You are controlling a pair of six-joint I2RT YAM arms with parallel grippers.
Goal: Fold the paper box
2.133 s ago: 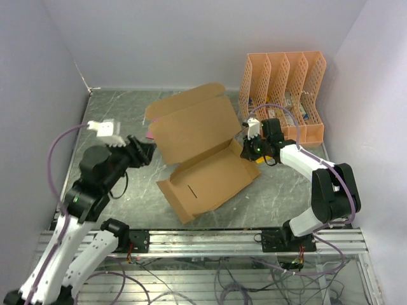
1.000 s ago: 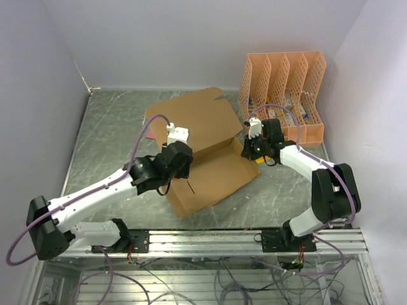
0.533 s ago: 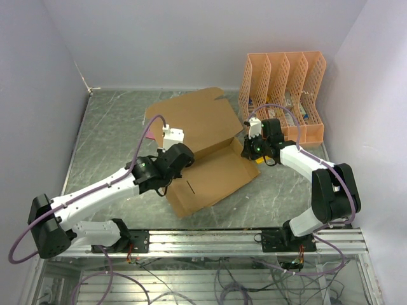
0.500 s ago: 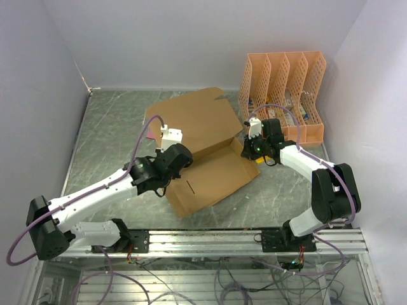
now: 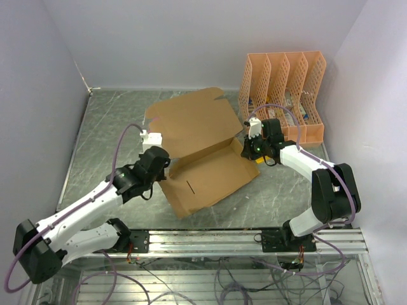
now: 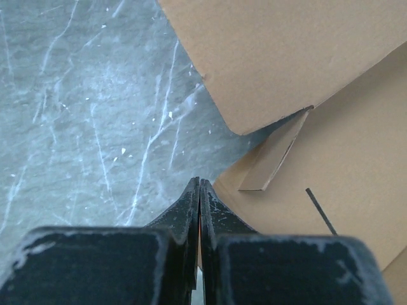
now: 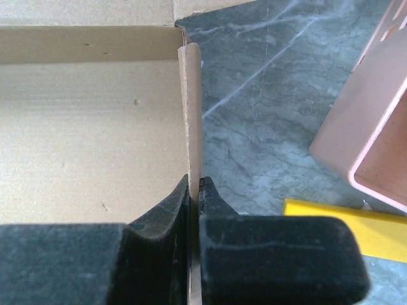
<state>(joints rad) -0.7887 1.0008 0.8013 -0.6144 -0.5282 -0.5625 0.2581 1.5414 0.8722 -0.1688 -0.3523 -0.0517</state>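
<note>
The brown paper box [image 5: 210, 171] lies in the middle of the grey worktop [image 5: 108, 127], between the two arms; its big lid flap lies open and flat on the far side, and its shallow tray is on the near side; a thin slot is cut in the tray floor. The right pincer [image 7: 194, 181] is closed tight on the tray's right side wall; that wall stands up thin between its two black fingers [image 7: 159, 210], at the box's right corner. The left pincer [image 6: 199, 185] is closed all the way too, its fingers pressed flat together, at the box's left corner; a thin brown line shows between them, but it holds nothing and hovers above the corner. An orange file rack [image 5: 283, 95] stands at the far right of the worktop, behind the right arm; a yellow strip [image 7: 331, 219] lies on the worktop just beside the right pincer.
</note>
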